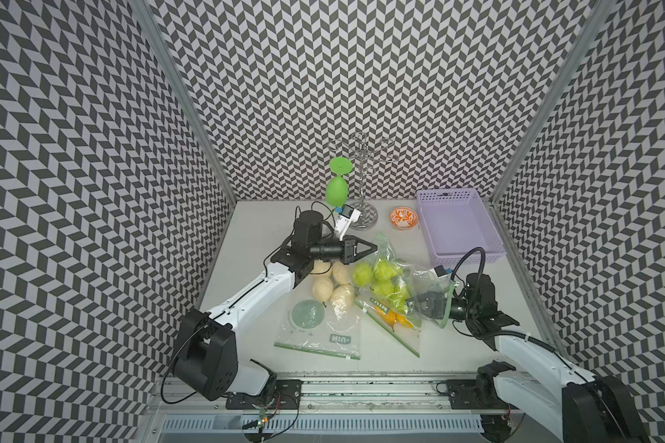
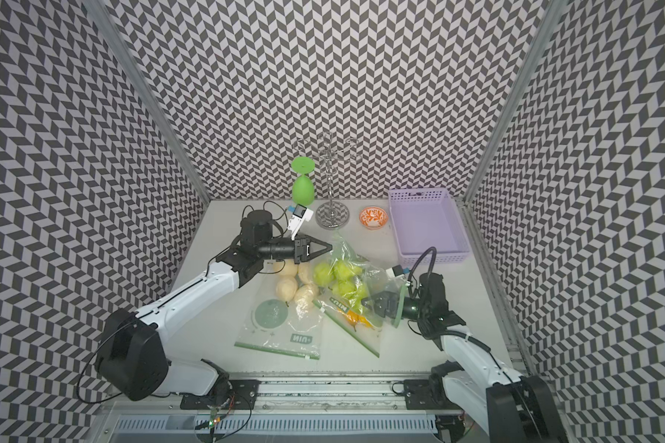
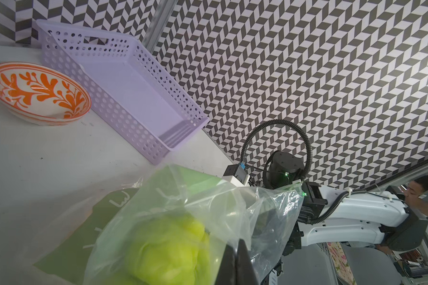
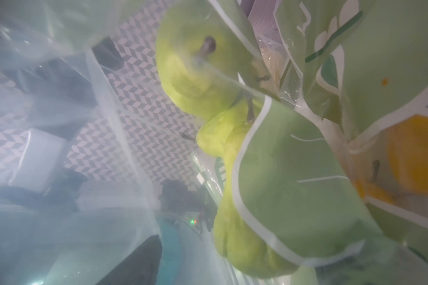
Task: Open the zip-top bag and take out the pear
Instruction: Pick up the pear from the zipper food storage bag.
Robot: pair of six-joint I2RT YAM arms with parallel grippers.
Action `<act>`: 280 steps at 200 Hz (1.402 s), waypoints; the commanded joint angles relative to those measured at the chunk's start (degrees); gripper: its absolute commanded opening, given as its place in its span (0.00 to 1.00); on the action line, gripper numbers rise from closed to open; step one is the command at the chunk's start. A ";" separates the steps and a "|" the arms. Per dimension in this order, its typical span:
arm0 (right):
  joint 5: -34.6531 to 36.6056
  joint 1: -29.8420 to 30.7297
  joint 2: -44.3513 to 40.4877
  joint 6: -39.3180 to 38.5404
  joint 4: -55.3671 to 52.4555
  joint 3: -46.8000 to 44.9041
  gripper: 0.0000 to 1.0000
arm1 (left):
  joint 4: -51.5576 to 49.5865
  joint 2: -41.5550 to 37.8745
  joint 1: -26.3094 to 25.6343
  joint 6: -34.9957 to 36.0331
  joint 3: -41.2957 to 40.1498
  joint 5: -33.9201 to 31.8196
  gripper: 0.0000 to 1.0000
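The zip-top bag lies mid-table, clear with green print, holding several green pears. My left gripper is shut on the bag's far corner; the left wrist view shows film pinched between its fingers, with a pear just beyond. My right gripper is inside the bag's open mouth with jaws spread. In the right wrist view one dark finger shows through the film and green pears lie close ahead; the other finger is hidden.
A second bag of cream pears lies left of the first, and a third bag with yellow pears lies under it. An orange-patterned bowl, a purple basket and a metal rack with a hanging green glass stand at the back.
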 commanded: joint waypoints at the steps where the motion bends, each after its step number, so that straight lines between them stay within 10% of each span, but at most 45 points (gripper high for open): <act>1: 3.09 2.60 1.92 -1.11 1.84 1.89 0.95 | 6.13 -3.20 -0.07 -2.55 -2.23 1.19 0.00; 92: 12.83 7.37 9.00 2.35 4.17 5.98 0.94 | 7.78 -6.81 -0.07 -3.90 -6.35 2.07 0.00; 142: 14.28 7.41 10.59 2.55 3.09 7.31 0.75 | 7.97 -8.62 1.07 -4.00 -8.63 2.76 0.00; 280: 9.23 -1.50 -3.81 0.68 -16.80 10.66 0.56 | 4.45 -12.87 17.85 -2.94 -17.14 4.00 0.00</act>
